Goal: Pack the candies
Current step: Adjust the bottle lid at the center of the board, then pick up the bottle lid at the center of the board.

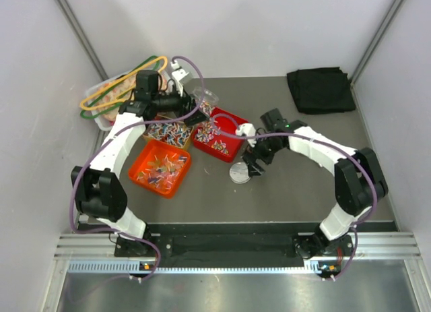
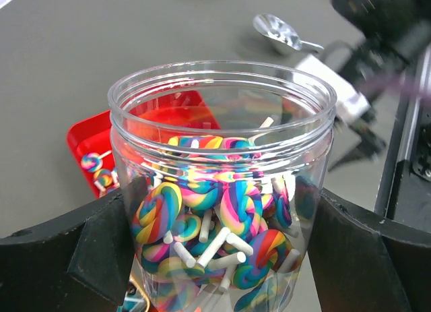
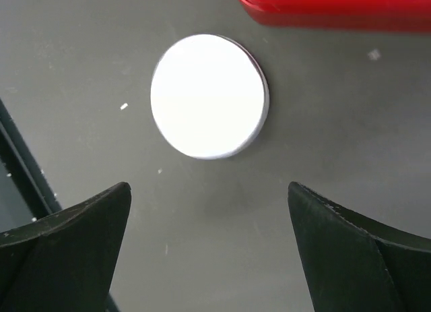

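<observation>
The candies [image 2: 222, 211] are small rainbow swirls on white sticks, piled in a clear open jar [image 2: 222, 89]. My left gripper [image 2: 219, 224] is shut on the jar, one black finger [image 2: 101, 244] against each side, holding it upright over the red tray [image 1: 219, 135]. More candies [image 1: 160, 165] lie in the orange tray [image 1: 143, 180] and in the red tray. My right gripper [image 3: 209, 211] stands open and holds nothing, just above the table beside a white round lid [image 3: 209, 96] that lies flat. In the top view the right gripper [image 1: 254, 165] is next to the lid [image 1: 240, 172].
A third tray of candies [image 1: 168, 131] sits behind the orange one. A clear box with coloured hangers [image 1: 111, 93] is at the back left, a black cloth [image 1: 321, 89] at the back right. A metal scoop [image 2: 279, 32] lies on the table.
</observation>
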Robot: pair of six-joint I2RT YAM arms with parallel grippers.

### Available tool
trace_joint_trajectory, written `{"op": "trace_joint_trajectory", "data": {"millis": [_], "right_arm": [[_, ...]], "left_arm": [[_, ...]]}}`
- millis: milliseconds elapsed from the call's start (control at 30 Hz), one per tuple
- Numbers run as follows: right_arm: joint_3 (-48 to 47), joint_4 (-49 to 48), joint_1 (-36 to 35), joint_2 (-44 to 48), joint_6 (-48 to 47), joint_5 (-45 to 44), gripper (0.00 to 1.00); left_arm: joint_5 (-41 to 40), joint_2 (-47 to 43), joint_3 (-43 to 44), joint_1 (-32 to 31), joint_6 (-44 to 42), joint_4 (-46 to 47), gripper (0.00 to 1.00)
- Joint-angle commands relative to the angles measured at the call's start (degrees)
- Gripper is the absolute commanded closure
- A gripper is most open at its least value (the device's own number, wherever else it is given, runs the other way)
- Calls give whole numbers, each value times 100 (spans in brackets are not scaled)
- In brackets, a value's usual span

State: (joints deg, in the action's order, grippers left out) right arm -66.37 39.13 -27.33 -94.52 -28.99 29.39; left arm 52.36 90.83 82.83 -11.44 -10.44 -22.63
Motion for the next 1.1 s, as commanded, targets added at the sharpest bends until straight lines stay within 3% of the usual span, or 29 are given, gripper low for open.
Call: {"op": "trace_joint_trajectory", "data": {"millis": [0,233,533,1067], "right_arm": [[-341,-310,-509,-328,-370,-820,1],[-702,-529,-755,-1077,-247,-802,1],[-649,-802,-1318,-1297,-45,-1312,1],[-746,-635,-1380,-1499,-45,-1471,1]], "left_arm": [[266,-390,-100,291,349,673,52],[231,-601,-258,643,359,612,52],[108,-768,-495,801,253,488,52],[249,-812,-610,872,323,594,52]]}}
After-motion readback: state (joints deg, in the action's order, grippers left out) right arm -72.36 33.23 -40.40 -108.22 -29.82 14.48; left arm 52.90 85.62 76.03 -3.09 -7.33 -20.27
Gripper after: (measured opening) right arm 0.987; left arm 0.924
